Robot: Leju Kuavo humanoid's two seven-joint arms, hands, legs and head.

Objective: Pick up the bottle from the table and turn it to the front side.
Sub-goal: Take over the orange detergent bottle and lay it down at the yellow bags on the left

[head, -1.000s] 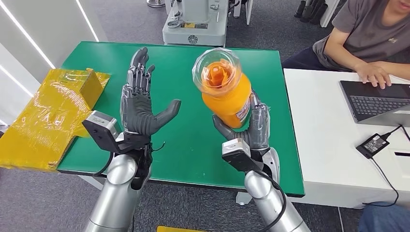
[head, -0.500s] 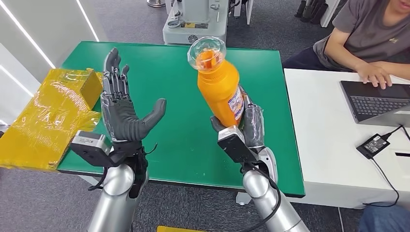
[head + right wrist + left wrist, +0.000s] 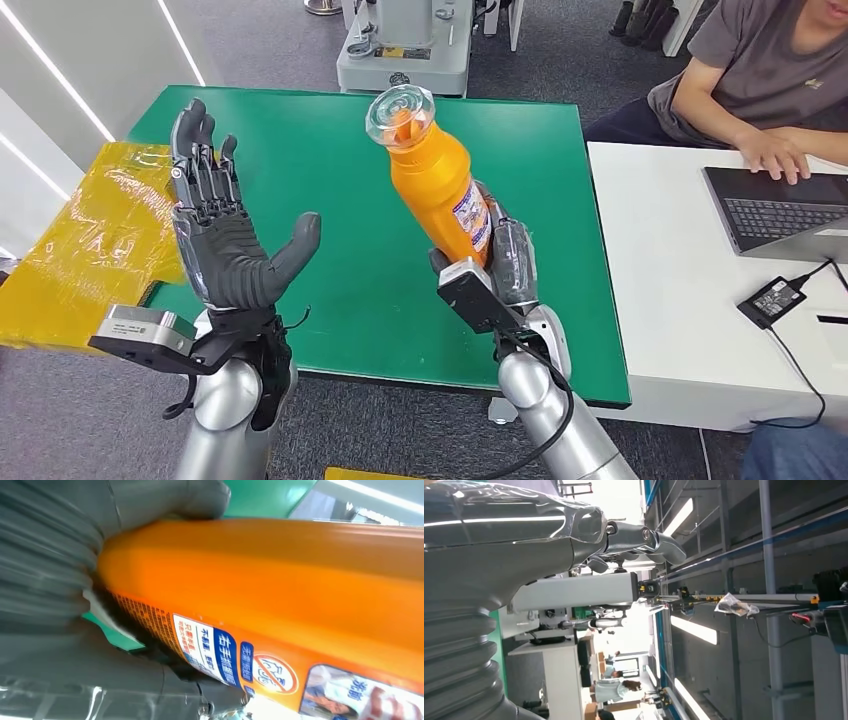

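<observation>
The orange bottle (image 3: 280, 595) bears a label of Chinese characters and a red prohibition sign.

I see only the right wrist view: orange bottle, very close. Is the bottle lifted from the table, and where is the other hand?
Observer: Yes. In the head view the right hand holds the orange bottle above the green table, clear cap up, leaning toward the left hand.
Operator: Is the left hand touching the bottle?
Observer: No. The left hand is raised with its fingers apart, holding nothing, and apart from the bottle.
Operator: Anything else near the table?
Observer: A yellow wrapped package lies at its left edge, and a person sits at the white desk to the right.
</observation>
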